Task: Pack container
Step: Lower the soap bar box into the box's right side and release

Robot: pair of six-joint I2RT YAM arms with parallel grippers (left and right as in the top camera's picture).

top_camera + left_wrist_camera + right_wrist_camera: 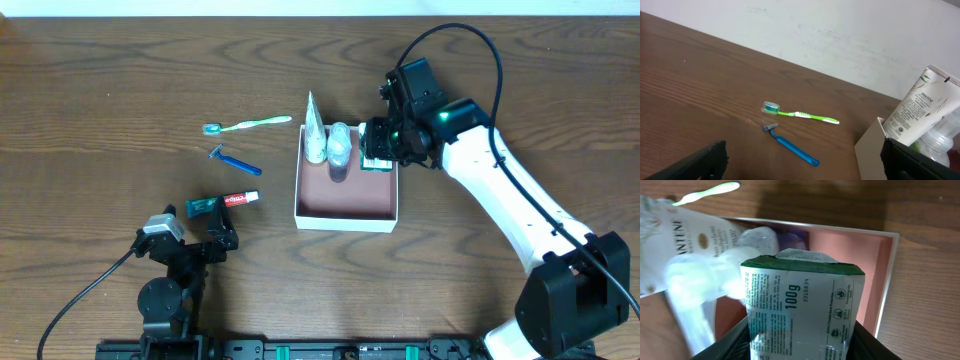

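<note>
Dark brown wood grain across the table (100,100). White outer walls, dull pinkish-brown inside on the container (345,223). Lime green and white along the toothbrush (250,124); bright blue for the razor (234,161). White with grey-green leaf print on the Pantene tube (920,107). White with dark lettering and a green edge on the packet (800,310). Red and white on the toothpaste tube (240,200).

Shallow square container (345,196) — white walls, pinkish-brown inside — sits flat, open-topped, near centre.

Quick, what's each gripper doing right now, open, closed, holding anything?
Left gripper: open, holding nothing.
Right gripper: closed on a green-and-white packet, at the container.
</note>
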